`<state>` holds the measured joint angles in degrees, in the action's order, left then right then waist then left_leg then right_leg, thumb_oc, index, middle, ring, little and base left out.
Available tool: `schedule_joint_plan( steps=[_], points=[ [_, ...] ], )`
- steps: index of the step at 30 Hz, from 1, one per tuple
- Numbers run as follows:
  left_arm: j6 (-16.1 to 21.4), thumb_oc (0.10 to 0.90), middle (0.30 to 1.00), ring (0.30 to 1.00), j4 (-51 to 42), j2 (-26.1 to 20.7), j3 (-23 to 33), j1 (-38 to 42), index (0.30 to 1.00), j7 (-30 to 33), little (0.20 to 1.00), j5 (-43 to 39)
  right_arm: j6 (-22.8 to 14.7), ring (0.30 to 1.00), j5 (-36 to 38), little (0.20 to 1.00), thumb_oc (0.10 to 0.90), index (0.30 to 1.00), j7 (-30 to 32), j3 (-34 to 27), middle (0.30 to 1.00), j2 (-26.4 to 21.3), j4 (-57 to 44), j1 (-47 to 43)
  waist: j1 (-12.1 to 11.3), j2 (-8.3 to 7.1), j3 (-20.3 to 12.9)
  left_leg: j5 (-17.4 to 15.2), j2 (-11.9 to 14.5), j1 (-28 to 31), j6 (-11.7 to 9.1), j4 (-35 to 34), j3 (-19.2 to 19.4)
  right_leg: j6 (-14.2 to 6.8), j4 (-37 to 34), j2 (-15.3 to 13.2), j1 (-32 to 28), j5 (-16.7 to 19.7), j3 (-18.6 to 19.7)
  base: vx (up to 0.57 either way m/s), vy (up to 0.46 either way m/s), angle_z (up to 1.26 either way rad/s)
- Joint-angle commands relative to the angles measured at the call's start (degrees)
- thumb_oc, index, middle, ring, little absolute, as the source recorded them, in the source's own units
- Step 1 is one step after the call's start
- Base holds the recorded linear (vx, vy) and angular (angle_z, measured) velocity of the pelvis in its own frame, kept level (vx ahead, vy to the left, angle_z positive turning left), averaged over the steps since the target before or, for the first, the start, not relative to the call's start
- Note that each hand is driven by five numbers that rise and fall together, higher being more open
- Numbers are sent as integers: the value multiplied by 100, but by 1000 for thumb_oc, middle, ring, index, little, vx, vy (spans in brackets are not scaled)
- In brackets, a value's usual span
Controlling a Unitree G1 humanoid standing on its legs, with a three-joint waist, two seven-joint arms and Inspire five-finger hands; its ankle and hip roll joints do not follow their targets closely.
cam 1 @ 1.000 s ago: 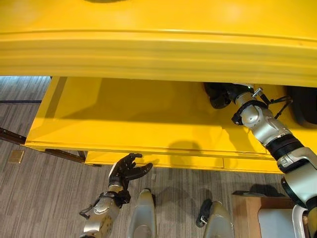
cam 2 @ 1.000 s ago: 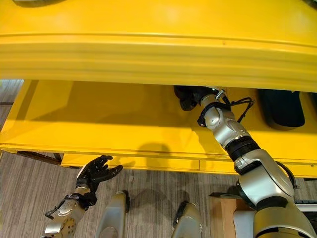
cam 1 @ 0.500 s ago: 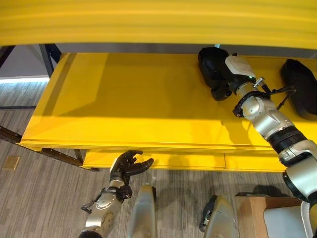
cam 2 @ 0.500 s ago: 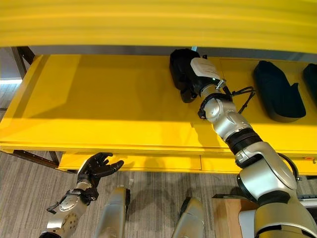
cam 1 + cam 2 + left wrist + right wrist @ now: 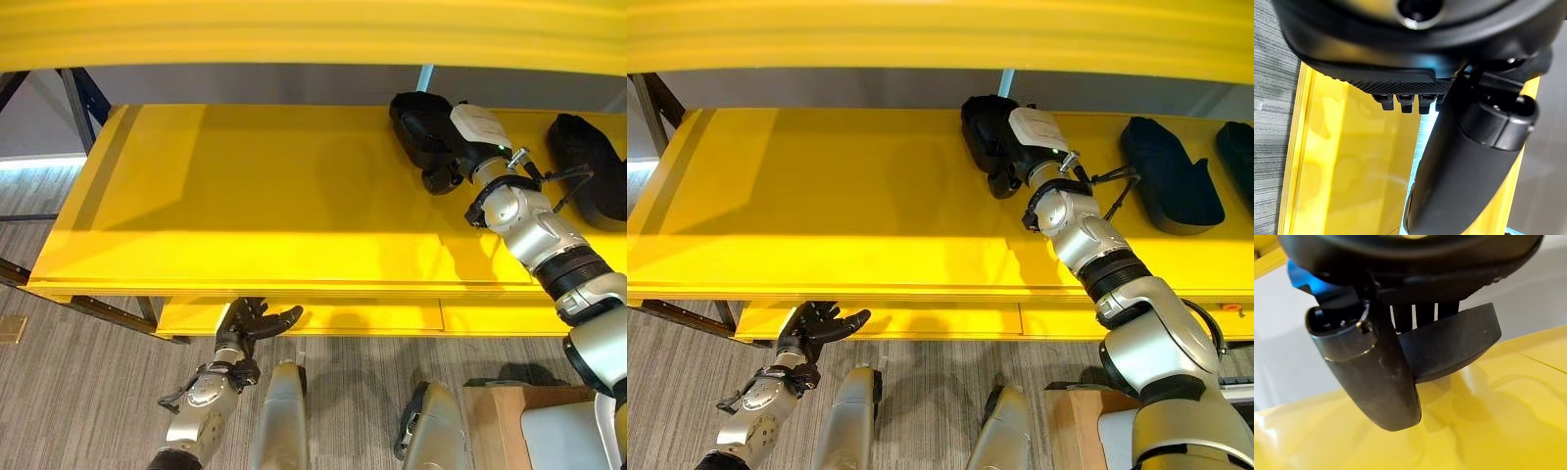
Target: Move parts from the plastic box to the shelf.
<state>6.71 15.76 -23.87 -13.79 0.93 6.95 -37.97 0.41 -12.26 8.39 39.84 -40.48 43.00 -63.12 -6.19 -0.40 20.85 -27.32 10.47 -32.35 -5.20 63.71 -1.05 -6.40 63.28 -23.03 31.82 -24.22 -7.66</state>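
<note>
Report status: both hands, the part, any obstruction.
Right hand on black part at shelf rear; grip unclear. Left hand open, idle below shelf edge. More black parts alongside, apart. No obstruction.

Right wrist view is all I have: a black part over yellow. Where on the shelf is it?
Observer: The black part is under the right hand, at the back of the yellow shelf, right of centre.
Operator: Other parts on that level?
Observer: Yes. A second black part lies further right, and a third part sits at the edge of the eye view.
Operator: Left hand?
Observer: The left hand is open and empty, low by the shelf's front edge.
</note>
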Motion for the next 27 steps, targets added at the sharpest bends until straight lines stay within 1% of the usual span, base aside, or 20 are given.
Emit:
schedule_joint_plan(
  steps=[1,5,7,10,11,12,22,27],
  points=[
    [615,900,1000,1000,-591,-306,-82,321,1000,-44,1000,47,-117,300,138,300,400,300,504,-21,300,-26,338,-1050,-38,-102,-454,-420,21,136,138,187,-106,487,201,236,-368,-635,68,0,0,0],
    [626,900,1000,1000,-591,-289,-123,343,1000,-42,1000,60,-105,300,113,300,400,300,479,13,300,42,500,-993,-35,-87,-440,-419,26,106,146,187,-112,488,189,243,-346,-633,65,0,0,0],
    [641,900,1000,1000,-603,-275,-141,374,1000,-30,1000,66,-92,300,95,300,400,300,489,20,300,150,715,-905,-43,-63,-436,-405,18,67,155,170,-120,477,192,250,-299,-616,55,17,-3,-1],
    [661,900,1000,1000,-589,-235,-204,458,1000,27,1000,76,-61,300,4,300,400,300,446,26,300,441,1211,-653,-40,-13,-398,-438,-1,-12,182,202,-117,466,206,239,-229,-626,68,29,0,-1],
    [667,900,1000,1000,-586,-227,-208,456,1000,31,1000,86,-60,300,10,300,400,300,450,12,300,457,1220,-617,-41,-5,-386,-443,-3,-22,190,207,-110,463,216,239,-204,-622,78,82,2,-1],
    [672,900,1000,1000,-589,-224,-209,449,1000,38,1000,99,-59,300,26,300,400,300,438,-22,300,488,1249,-516,-49,7,-375,-581,1,9,182,268,-117,425,272,251,-233,-731,94,84,2,-1],
    [712,900,1000,1000,-559,-161,-211,497,1000,127,1000,113,-65,300,20,300,400,300,424,-111,300,712,1253,-120,-39,32,-309,-594,-29,-51,226,248,-108,419,238,260,-158,-703,96,9,0,0],
    [718,900,1000,1000,-503,-121,-190,533,1000,169,1000,138,-60,300,-16,300,400,300,367,-126,300,783,1235,139,-6,16,-308,-604,-20,-76,230,240,-93,417,236,262,-98,-685,101,2,1,-2]
  ],
)
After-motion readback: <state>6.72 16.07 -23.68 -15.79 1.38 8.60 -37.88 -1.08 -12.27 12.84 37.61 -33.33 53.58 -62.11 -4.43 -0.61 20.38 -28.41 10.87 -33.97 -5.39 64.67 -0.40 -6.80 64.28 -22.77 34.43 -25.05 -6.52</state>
